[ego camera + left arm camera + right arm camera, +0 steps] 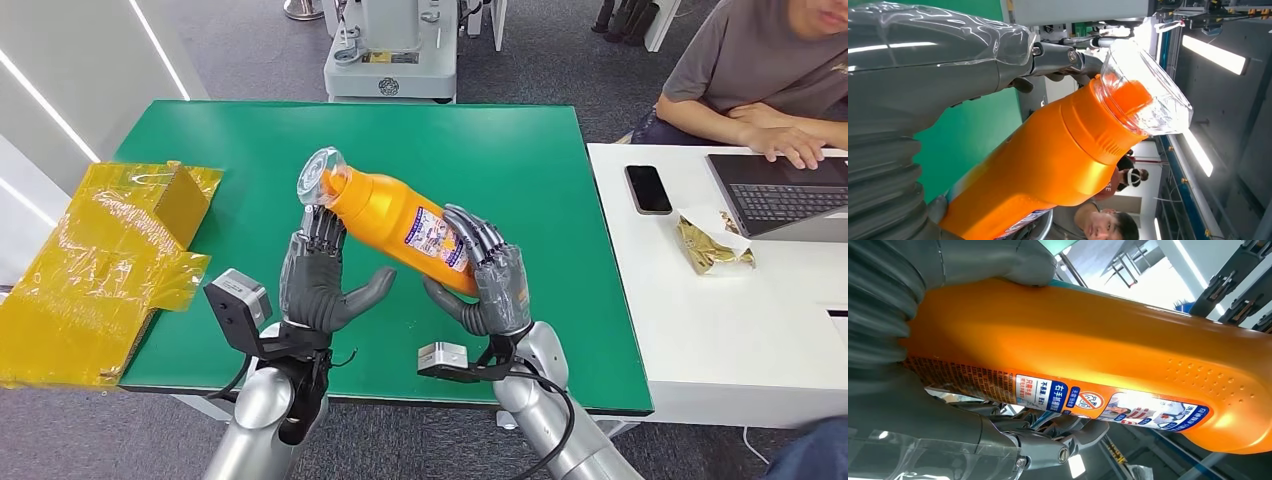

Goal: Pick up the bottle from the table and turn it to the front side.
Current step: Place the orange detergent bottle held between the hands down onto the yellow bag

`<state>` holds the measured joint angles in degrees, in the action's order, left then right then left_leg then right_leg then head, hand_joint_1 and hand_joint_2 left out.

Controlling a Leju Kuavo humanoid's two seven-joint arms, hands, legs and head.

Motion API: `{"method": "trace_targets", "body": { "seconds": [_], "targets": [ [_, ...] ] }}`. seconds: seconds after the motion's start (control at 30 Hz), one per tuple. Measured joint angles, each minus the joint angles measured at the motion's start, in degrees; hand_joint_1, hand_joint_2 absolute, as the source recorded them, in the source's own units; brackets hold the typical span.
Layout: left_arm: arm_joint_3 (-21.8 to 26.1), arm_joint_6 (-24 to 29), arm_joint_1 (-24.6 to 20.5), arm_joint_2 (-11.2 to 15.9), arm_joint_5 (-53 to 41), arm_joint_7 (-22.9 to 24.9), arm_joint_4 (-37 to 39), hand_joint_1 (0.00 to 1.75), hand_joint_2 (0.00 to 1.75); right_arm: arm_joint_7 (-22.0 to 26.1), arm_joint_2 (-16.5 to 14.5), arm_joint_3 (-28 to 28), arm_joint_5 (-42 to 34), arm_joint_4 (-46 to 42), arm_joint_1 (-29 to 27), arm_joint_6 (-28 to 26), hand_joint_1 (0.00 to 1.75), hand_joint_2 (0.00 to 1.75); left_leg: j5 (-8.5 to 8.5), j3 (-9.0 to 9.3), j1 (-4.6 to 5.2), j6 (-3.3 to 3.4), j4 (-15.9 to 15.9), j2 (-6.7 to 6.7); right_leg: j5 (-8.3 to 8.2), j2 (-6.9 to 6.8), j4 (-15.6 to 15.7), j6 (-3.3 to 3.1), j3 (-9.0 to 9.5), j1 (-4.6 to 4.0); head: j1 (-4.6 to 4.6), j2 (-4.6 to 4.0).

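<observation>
The glossy orange plastic bottle with a clear plastic cap [395, 222] was off the green table top [540, 150], held in the air near the centre of the head view. Its long axis ran on a slant from the upper left, where the clear cap sat, down to the lower right, where the base disappeared into the right hand [487, 280]. A printed label in white, blue and red lay on the lower half of the body, facing partly up toward the head camera and partly toward the right hand's fingers [478, 240].

The right hand was wrapped around the base end: its dark fingers lay over the label side and its thumb came up from below, so it carried the bottle. In the right wrist view the thumb and the fingers pressed on opposite sides of the orange body, with the label strip between them.

The left hand [318, 278] stood at the left centre of the head view, palm toward the bottle, thumb spread out to the right and not on the bottle. Its fingertips [322, 228] reached up to the neck just under the cap; they seemed to touch it rather than grip it, though the left wrist view was too close to settle that.

Judged from this, any further turning would be about the slanted axis, and the right hand was the one placed to do it, with the left steadying the neck.
</observation>
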<state>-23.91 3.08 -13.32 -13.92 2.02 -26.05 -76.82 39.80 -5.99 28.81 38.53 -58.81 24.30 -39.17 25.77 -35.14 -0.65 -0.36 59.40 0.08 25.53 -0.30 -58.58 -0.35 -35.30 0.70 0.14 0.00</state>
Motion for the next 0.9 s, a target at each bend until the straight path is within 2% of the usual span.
{"method": "trace_targets", "body": {
  "seconds": [0.3,0.5,0.7,0.9],
  "targets": [
    [0.0,0.0,-0.6,0.0,0.0,0.0,1.4,0.00,1.75,0.0,-0.1,0.5,0.0,0.7,0.0,0.0,1.75,1.75,0.00,0.00,0.00,0.00,0.0,0.00,0.00,0.00,0.0,0.00,0.00,0.00,0.00,0.00],
    [0.0,0.3,-3.0,-0.5,0.2,-0.4,4.2,0.00,1.75,0.0,-0.2,1.0,0.1,0.7,0.0,0.0,1.75,1.75,0.00,0.00,0.00,0.00,0.0,0.00,-0.01,0.00,0.0,-0.01,0.00,0.00,0.00,0.00],
    [0.2,0.3,-5.5,-0.5,0.7,-1.2,8.6,0.00,1.75,0.0,-0.1,2.4,-4.0,0.9,0.7,0.0,1.75,1.75,0.00,0.00,0.00,0.00,0.0,0.01,-0.01,0.00,0.0,-0.01,0.00,0.00,0.00,0.00],
    [1.2,-1.9,-7.6,-0.5,1.8,-2.9,13.0,0.00,1.75,0.0,-0.1,5.0,-8.3,1.7,1.9,0.0,1.75,1.75,0.00,0.00,0.00,0.00,0.0,0.00,-0.01,0.01,0.0,-0.01,0.00,0.00,-0.01,0.00]
  ]
}}
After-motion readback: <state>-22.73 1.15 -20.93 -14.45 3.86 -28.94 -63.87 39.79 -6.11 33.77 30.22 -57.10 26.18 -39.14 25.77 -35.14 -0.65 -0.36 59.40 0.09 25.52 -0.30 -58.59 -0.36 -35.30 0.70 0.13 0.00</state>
